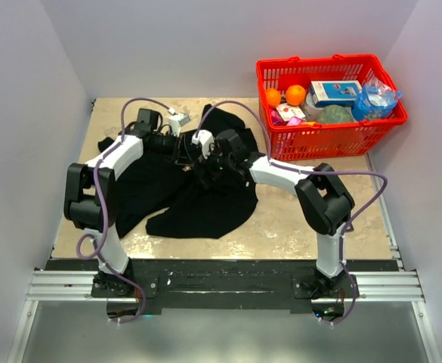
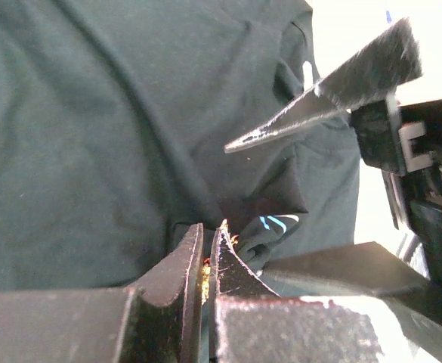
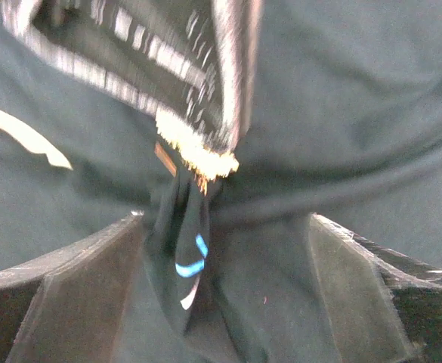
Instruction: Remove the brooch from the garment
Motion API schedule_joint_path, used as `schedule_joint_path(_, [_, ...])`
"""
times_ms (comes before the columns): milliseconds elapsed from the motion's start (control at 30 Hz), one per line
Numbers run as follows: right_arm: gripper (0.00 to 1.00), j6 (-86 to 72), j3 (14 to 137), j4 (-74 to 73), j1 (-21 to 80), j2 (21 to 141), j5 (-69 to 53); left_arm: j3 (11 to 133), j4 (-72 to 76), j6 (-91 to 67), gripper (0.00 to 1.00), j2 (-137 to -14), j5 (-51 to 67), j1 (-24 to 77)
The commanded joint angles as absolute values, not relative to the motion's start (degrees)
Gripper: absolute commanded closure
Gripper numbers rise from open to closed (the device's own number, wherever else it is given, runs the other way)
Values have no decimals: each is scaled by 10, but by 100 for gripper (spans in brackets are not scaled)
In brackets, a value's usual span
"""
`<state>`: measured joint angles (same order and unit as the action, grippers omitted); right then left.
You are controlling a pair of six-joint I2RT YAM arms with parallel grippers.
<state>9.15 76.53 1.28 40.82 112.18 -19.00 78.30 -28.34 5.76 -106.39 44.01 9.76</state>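
A soft, rumpled black cloth T-shirt (image 1: 198, 204) lies on the mottled tan table (image 1: 296, 219). The left gripper (image 2: 210, 233) clenches a small glittery gold brooch (image 3: 198, 155) at a puckered fold in the shirt. The right gripper (image 3: 224, 221) gapes wide astride that fold, holding nothing.

No text could be read. Print on the box (image 1: 335, 92) in the basket (image 1: 319, 141) was illegible; pale blue marks (image 3: 192, 262) on the shirt (image 1: 205, 206), between the right claw (image 3: 224, 227)'s fingers, spelled nothing.
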Motion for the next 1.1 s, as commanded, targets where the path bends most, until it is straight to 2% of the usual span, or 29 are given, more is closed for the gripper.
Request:
schedule_joint_path(0, [1,4,825,44,410,1135,-191,750,-195,-24,100,-991,382,93])
schedule_joint_path(167, [1,-35,860,60,423,1158,-181,740,-169,-90,100,-954,299,102])
schedule_joint_path(300, [1,-50,881,75,431,1177,-185,722,-147,-75,100,-918,211,130])
schedule_joint_path(533, [2,-60,885,65,432,1169,-112,719,-150,-69,100,-911,170,146])
schedule_joint_path(833, [24,-53,880,61,369,1168,-160,696,-158,-82,100,-910,141,113])
schedule_joint_path(900, [30,-44,896,57,364,1186,-176,696,-171,-83,97,-916,151,101])
schedule_joint_path(1067, [36,25,923,29,364,1230,-214,678,-209,-66,92,-947,201,91])
